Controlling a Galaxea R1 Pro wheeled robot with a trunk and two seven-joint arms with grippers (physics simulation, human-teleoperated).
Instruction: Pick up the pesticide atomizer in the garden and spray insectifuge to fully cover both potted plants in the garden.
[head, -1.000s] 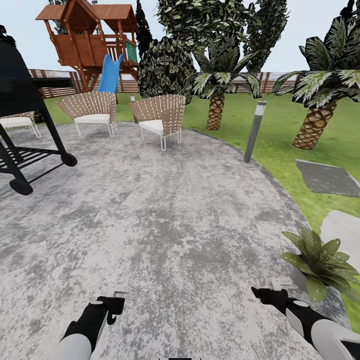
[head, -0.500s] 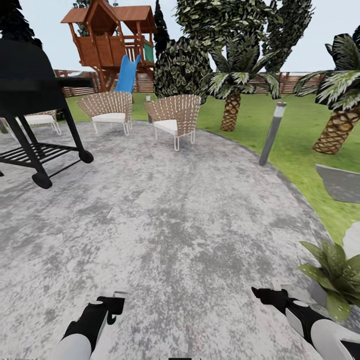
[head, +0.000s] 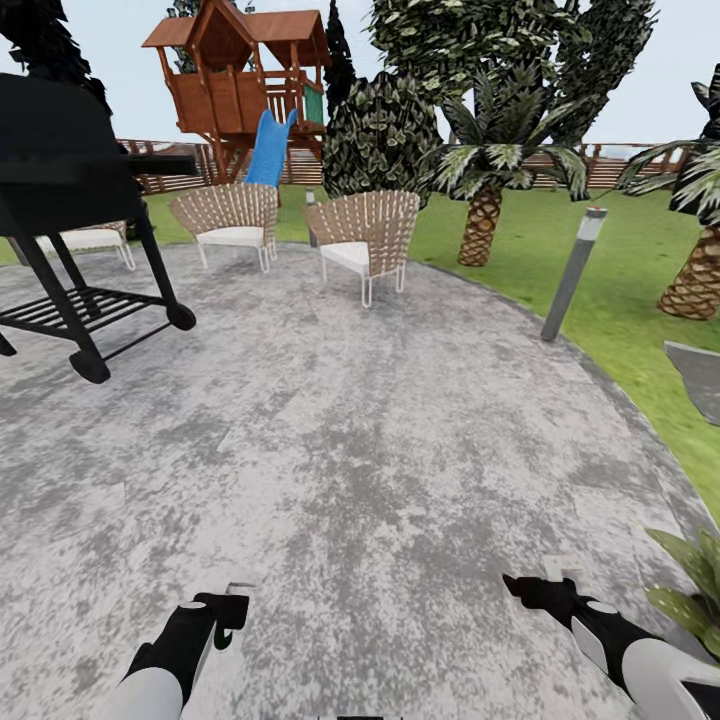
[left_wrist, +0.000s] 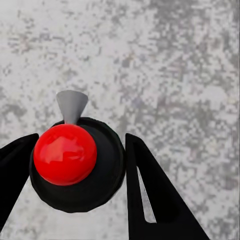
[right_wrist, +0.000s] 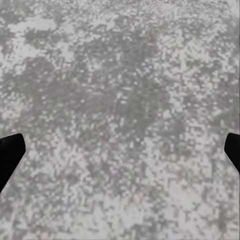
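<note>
Noted mottled grey, rough stone-like paving on the patio. Recorded woven wicker shells with white cushions on two chairs. Found matt black metal on the grill cart. Logged reddish-brown wood on the playhouse, smooth blue plastic slide. Observed glossy red ball in smooth black cap.

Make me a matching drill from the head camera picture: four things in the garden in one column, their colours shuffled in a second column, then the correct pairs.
Things:
1. slide on the playhouse
2. grill at the patio's left edge
3. bollard lamp on the lawn
4. seat cushion of the nearer wicker chair

Colours:
A. white
B. blue
C. grey
D. black

Pairs: 1-B, 2-D, 3-C, 4-A
</note>
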